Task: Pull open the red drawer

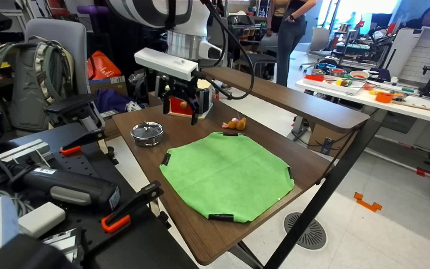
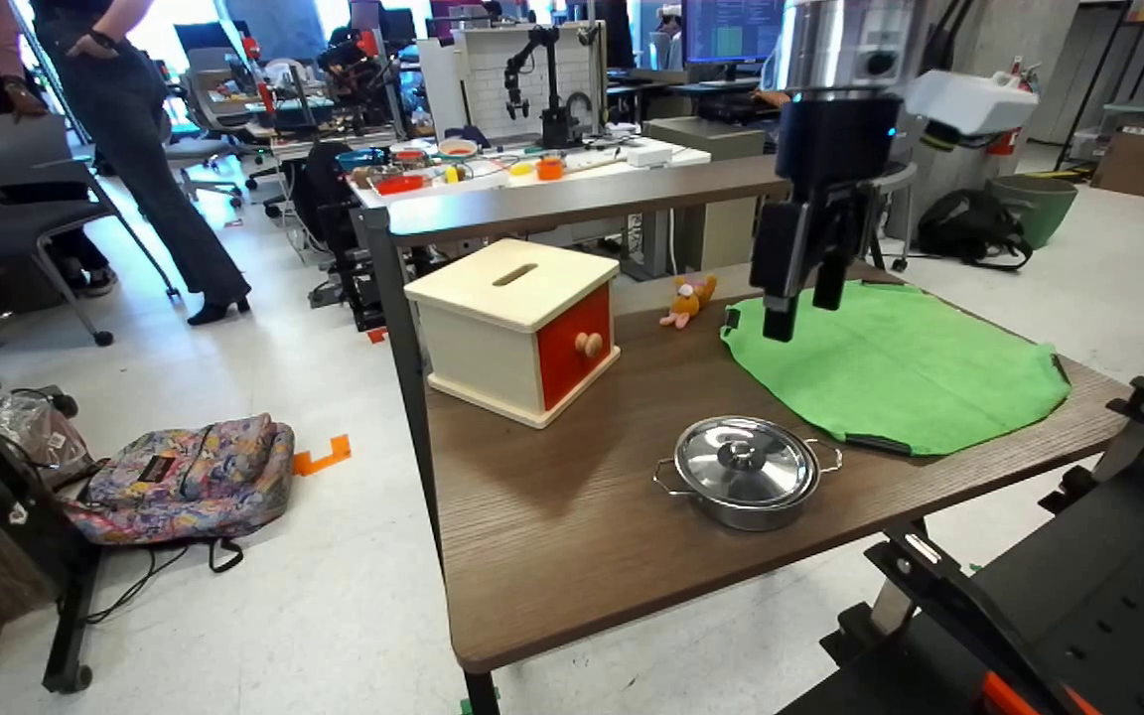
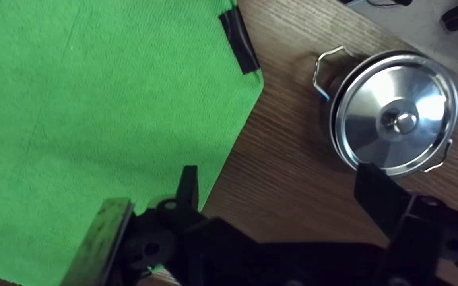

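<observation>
Nearest the camera, in an exterior view, you have a black bench (image 2: 1118, 566) at right with a clamp (image 2: 964, 596) on its edge. Just left of it, a lidded metal pot (image 2: 746, 472) stands upright near the close edge of your wooden table (image 2: 552, 546). Beyond the pot, to the right, a green cloth (image 2: 910, 362) lies flat. Your gripper (image 2: 804, 312) hangs above the table, fingers well apart; in your wrist view the cloth's edge and bare wood show between them. At left, your red drawer (image 2: 559, 357) sits closed in its pale box (image 2: 478, 343), its round knob (image 2: 589, 344) turned toward the right. Farther back, a small orange toy (image 2: 691, 297) lies between box and cloth, and behind that runs a raised wooden shelf (image 2: 582, 205).
</observation>
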Available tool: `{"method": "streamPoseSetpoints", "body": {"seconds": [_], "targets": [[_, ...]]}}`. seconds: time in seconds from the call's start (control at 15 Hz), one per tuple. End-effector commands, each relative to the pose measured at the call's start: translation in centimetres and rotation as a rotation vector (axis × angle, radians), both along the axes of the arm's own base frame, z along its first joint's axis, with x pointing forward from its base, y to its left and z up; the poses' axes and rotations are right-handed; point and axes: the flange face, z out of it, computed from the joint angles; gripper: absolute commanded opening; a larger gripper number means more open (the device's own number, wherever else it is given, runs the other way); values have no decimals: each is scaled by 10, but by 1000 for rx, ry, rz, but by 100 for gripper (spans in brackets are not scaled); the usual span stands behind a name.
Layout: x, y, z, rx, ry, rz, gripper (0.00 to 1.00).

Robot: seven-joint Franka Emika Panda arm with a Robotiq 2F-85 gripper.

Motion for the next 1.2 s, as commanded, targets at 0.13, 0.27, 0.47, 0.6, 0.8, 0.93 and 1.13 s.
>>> {"method": "streamPoseSetpoints", "body": {"seconds": [0.13,0.27,0.47,0.6,0.8,0.93,1.13], "targets": [[49,42,-27,-52,-62,100,100],[57,60,-31,-57,-86,131,100],[61,78,-28,-38,-152,130,100],[61,83,-19,-19,-201,119,100],[63,88,-13,6,-245,106,100],[62,93,-15,18,-252,108,100],[59,103,-21,25,-250,122,100]]}}
